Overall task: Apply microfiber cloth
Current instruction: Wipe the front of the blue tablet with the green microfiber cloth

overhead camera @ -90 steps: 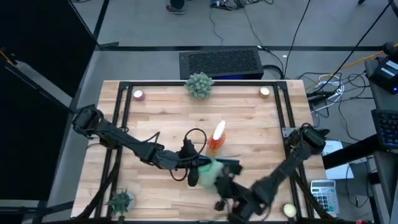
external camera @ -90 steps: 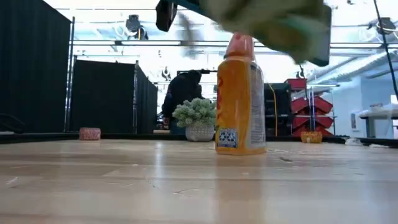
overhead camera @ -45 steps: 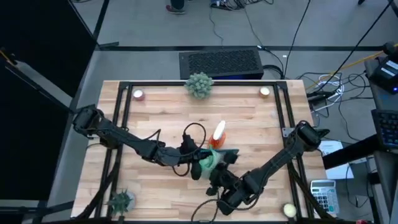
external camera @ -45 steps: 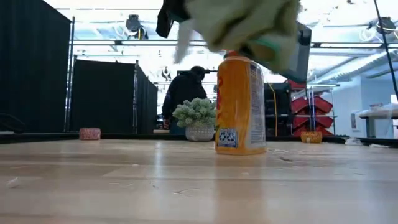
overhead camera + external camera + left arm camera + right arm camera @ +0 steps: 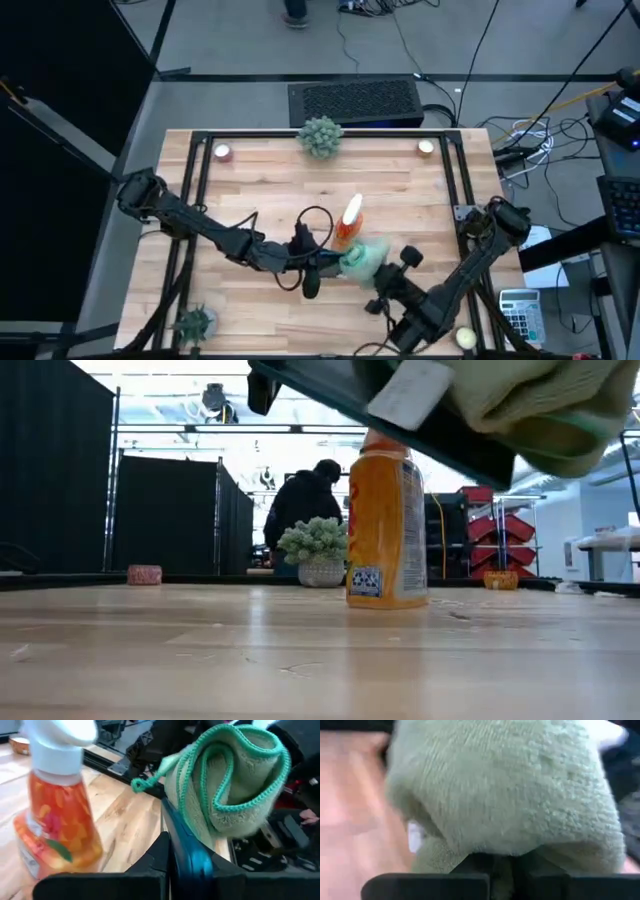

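Observation:
Above the table's middle, my left gripper (image 5: pixel 318 263) is shut on a black phone (image 5: pixel 400 415), a dark slab that slants across the top of the low view. The pale green microfiber cloth (image 5: pixel 362 257) is bunched up with its teal-stitched edge curled, and it lies against the phone's face (image 5: pixel 186 847). My right gripper (image 5: pixel 377 279) comes from the near right and is shut on the cloth (image 5: pixel 505 790), which fills its wrist view. An orange spray bottle (image 5: pixel 347 222) stands just beyond both. My left gripper pinches the phone between its two fingers at one end (image 5: pixel 184 864). It reaches in level from the table's left. The phone is lifted clear of the table and tilted. My right gripper pinches the bunched cloth, several layers, at its near side (image 5: pixel 490 857). It comes slanting from the table's near right. The cloth is a wad resting against the raised phone's face (image 5: pixel 470 445), clear of the table.
The orange spray bottle (image 5: pixel 385 525) stands upright at mid-table, close behind the phone. A round plant (image 5: pixel 320 135) sits at the far edge and a small spiky plant (image 5: pixel 195 322) at the near left. Small candles (image 5: pixel 222 152) mark the far corners. A person (image 5: pixel 300 510) stands beyond the table.
My right gripper has swept the cloth wad over the phone, first a little toward the table's left and far side, then toward the right edge. The phone stays in my left gripper and now slants lower in the low view.

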You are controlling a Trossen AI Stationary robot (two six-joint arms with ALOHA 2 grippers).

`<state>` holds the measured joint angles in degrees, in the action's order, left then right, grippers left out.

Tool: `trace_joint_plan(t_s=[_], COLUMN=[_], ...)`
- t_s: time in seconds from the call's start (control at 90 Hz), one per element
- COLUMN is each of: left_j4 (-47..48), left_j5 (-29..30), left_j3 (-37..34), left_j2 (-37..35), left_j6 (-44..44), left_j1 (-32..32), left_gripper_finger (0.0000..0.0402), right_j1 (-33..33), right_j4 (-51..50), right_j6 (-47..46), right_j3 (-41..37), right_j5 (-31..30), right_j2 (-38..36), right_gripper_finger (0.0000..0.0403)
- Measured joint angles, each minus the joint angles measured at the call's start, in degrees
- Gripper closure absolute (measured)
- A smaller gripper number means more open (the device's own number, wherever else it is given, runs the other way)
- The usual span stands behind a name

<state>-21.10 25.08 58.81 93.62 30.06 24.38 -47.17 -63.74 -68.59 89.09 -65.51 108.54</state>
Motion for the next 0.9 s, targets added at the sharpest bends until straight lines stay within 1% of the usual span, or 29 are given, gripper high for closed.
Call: trace_joint_plan(t_s=[0.078,0.167,0.244,0.289,0.322,0.378,0.433,0.556,0.644,0.778,0.9], left_j4=[-1.5,-3.8,-4.5,-4.3,-4.2,-3.8,-3.8,-4.3,-4.3,-3.6,-3.0], left_j5=[0.2,0.9,1.6,1.9,2.0,2.8,3.9,4.0,3.5,2.9,2.9], left_j3=[0.0,0.0,0.0,0.0,0.0,0.0,0.0,0.1,0.2,0.2,0.1], left_j2=[0.0,0.0,0.0,0.0,0.0,0.0,0.0,-0.1,-0.1,-0.1,0.0], left_j6=[-0.2,-0.4,-0.6,-0.6,-0.6,-0.8,-0.8,-0.5,-0.4,-0.5,-0.4], left_j1=[0.0,-0.2,-0.3,-0.3,-0.3,-0.4,-0.5,-0.6,-0.6,-0.6,-0.5], left_gripper_finger=[0.0392,0.0392,0.0392,0.0391,0.0391,0.0391,0.0391,0.0391,0.0391,0.0391,0.0391], right_j1=[1.0,4.6,7.8,9.3,10.3,11.6,12.0,11.4,10.5,9.0,7.7], right_j4=[16.3,32.2,39.9,42.2,42.6,42.2,40.7,38.6,34.8,23.8,9.9], right_j6=[15.6,33.2,44.5,48.2,49.3,49.0,48.3,47.5,44.1,32.7,18.4], right_j3=[0.1,0.2,0.2,0.2,0.2,0.2,0.2,0.2,0.2,0.3,0.3], right_j5=[-0.5,-0.5,0.0,1.0,1.7,1.6,-0.8,-6.0,-7.8,-9.6,-10.6], right_j2=[0.8,2.6,3.7,3.9,3.9,3.9,3.9,3.7,3.3,3.0,2.9], right_gripper_finger=[0.0399,0.0399,0.0399,0.0399,0.0399,0.0399,0.0399,0.0399,0.0399,0.0399,0.0399])
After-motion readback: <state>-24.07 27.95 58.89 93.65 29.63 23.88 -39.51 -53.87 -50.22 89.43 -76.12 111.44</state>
